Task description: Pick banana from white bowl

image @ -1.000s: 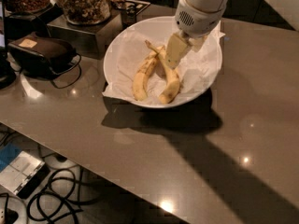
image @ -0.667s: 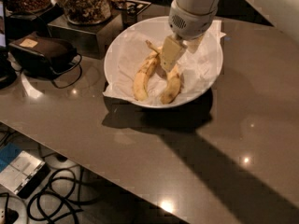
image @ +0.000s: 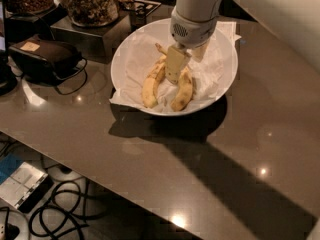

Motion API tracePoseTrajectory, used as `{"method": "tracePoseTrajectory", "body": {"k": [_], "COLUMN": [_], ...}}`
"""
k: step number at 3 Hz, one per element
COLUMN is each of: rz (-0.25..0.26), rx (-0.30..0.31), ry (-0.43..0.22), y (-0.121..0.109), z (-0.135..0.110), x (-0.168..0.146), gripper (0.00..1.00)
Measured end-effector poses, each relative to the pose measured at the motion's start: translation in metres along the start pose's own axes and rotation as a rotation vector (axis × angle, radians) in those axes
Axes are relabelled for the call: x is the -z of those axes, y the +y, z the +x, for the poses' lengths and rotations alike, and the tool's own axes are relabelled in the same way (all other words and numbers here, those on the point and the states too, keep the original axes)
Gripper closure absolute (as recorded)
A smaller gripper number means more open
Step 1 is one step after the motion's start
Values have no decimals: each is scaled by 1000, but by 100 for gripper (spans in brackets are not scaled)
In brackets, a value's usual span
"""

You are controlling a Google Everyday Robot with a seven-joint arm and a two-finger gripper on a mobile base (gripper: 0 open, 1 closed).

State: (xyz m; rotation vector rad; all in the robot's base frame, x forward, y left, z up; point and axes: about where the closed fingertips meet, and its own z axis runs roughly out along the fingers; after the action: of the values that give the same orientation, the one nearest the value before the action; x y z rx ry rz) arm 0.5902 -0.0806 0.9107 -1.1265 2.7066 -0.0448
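The white bowl [image: 220,84], lined with crumpled white paper, stands on the dark table. Two bananas lie in it side by side. The shorter banana [image: 151,83] is on the left. A longer banana [image: 182,91] lies to its right, its stem pointing up and back. My gripper [image: 187,59] reaches down into the bowl from behind and looks open. One cream finger [image: 175,64] stands between the two bananas' upper ends. The other finger [image: 200,51] is over the paper to the right. The upper end of the longer banana is partly hidden by the finger.
A black case [image: 45,56] with a cable lies to the left of the bowl. Glass jars of snacks [image: 92,4] stand on a box behind. The table's front edge runs diagonally at lower left, with cables [image: 65,214] on the floor below.
The gripper has moved left and lower into the bowl, so its finger now stands between the two bananas. The bananas have not moved.
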Motion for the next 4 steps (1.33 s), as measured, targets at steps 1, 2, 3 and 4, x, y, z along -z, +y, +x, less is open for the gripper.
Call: {"method": "tracePoseTrajectory", "body": {"k": [1,2,3,4], "rz": [-12,-27,-46,-62], "rx": [7,-4,-10,-10], "ry": [13,21,34,51], "y": [1,-3,-4,-8], "z": [-3,-3,-3,-5], "x": [-6,-13,-21,-30], "gripper": [38,39,39,39]}}
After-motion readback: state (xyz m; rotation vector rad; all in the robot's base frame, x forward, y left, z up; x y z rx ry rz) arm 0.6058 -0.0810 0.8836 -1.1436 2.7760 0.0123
